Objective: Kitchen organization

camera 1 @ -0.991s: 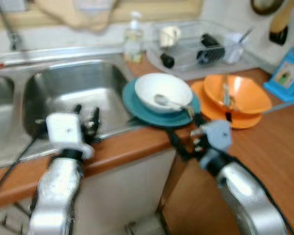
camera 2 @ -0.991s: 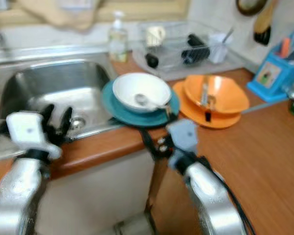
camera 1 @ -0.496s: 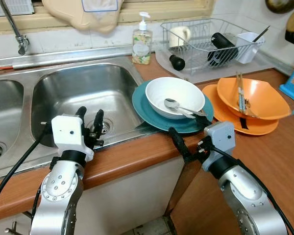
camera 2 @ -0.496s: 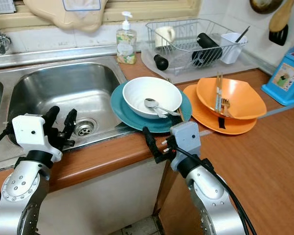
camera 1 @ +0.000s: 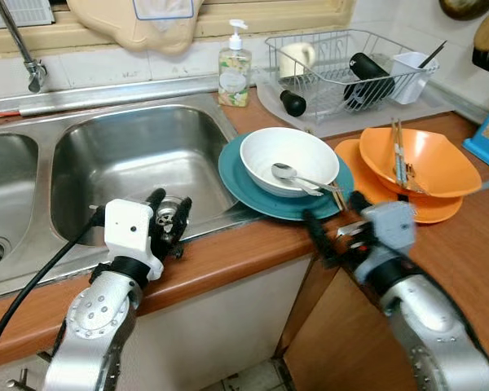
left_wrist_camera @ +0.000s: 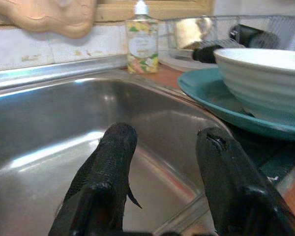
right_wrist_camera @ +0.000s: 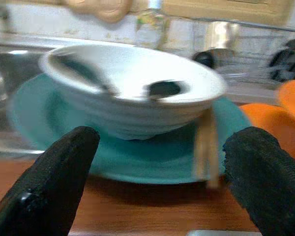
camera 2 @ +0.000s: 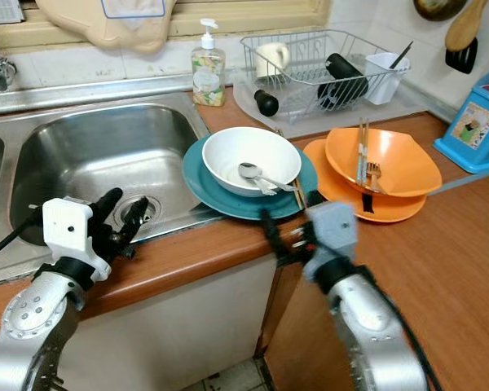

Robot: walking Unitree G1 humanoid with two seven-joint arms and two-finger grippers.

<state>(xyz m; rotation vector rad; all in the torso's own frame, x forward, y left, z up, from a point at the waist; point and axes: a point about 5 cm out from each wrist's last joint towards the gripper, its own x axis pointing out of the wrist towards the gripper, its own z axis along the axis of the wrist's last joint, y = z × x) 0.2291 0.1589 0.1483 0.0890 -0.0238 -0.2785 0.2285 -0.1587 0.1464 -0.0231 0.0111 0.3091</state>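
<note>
White bowl: white bowl (camera 1: 289, 160) sits on the teal plate (camera 1: 243, 181), at the counter edge just beside the sink basin (camera 1: 122, 163); it looks like the thing to clear first
Spoon: a metal spoon (camera 1: 297, 176) lies inside the bowl, handle reaching over the rim toward the chopsticks (camera 2: 297, 192) that rest on the plate's near side
Right gripper: right gripper (right_wrist_camera: 157, 167) hovers low in front of the plate, fingers spread wide and empty, one either side of the bowl in the right wrist view; blurred in the head views
Left gripper: left gripper (left_wrist_camera: 162, 167) is released too, holding nothing, poised over the sink's front rim
Step in hand: likely moving the right gripper away from the bowl and plate stack, toward the orange dishes, judged from how it shifts to the right
How to do it well: if the stack is to be lifted, come in level, close on the bowl's rim or the plate's edge rather than the curved wall, and keep it flat so the spoon and chopsticks do not slide off
Neighbours: orange bowl (camera 1: 424, 159) with cutlery on an orange plate (camera 1: 440, 212) sits just beside; dish rack (camera 1: 350, 69) and soap bottle (camera 1: 234, 69) stand behind
Risk: the plate overhangs the sink rim, so a nudge may tip it
</note>
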